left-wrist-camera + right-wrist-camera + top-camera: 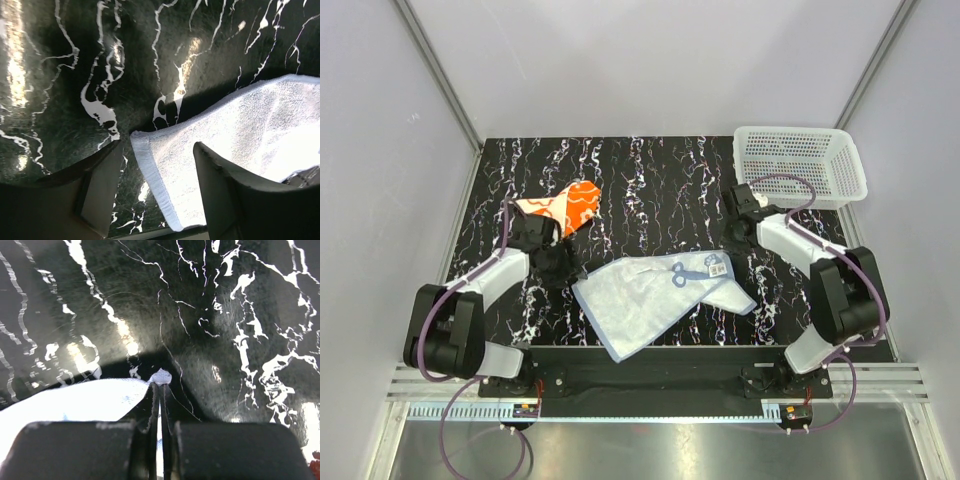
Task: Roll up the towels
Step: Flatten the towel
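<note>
Top external: left arm [485, 280] and right arm [795, 240] angle inward over the marbled worktop [660, 170], with open room toward its far edge. The blue towel [655, 295] lies spread by the near edge, the orange towel [570, 205] left of centre. The left pincer [157, 150] gapes astride one blue corner; the right pincer [161, 387] is clamped on another.
</note>
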### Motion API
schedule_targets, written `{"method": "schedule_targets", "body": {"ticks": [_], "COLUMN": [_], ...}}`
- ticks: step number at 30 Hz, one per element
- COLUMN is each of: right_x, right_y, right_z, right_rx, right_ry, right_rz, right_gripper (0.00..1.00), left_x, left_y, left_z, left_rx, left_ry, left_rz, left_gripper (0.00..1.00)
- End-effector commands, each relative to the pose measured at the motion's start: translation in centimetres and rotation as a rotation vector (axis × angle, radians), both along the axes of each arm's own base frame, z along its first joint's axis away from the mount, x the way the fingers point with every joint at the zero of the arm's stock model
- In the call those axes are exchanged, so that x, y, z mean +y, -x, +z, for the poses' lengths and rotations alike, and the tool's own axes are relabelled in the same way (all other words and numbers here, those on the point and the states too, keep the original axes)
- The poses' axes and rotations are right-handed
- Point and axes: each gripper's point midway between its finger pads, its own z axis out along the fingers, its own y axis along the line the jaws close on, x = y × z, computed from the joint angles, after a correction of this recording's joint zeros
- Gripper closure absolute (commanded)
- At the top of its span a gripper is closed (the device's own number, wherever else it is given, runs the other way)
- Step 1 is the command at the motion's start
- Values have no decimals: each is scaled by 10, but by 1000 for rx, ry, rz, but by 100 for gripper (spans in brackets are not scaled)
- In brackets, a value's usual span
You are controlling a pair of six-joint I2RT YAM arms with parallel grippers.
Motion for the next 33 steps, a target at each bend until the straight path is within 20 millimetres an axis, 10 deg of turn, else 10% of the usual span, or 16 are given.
{"method": "schedule_targets", "body": {"ticks": [1, 6, 12, 14, 27, 33], "right_x": [-4, -4, -7, -10, -18, -30], "right_y": [8, 17, 24, 27, 79, 98], "right_z": [13, 14, 26, 32, 155, 191], "right_rx": [-22, -22, -42, -46, -287, -383], "right_ry": [-13, -31, -31, -29, -189, -191], "right_rz": [-31, -40, -44, -49, -64, -63], "right_gripper": [100, 100, 100, 100, 100, 100], "left_x": [1, -7, -14, -14, -5, 3], "left_y": [-11, -7, -5, -9, -14, 2], "left_z": [7, -17, -29, -21, 166, 193], "left_rx": [-56, -19, 0, -14, -511, -569], "left_ry": [-65, -102, -99, -102, -102, -133], "left_rz": [1, -20, -45, -48, -146, -180], "left_gripper": [37, 48, 99, 100, 100, 100]}}
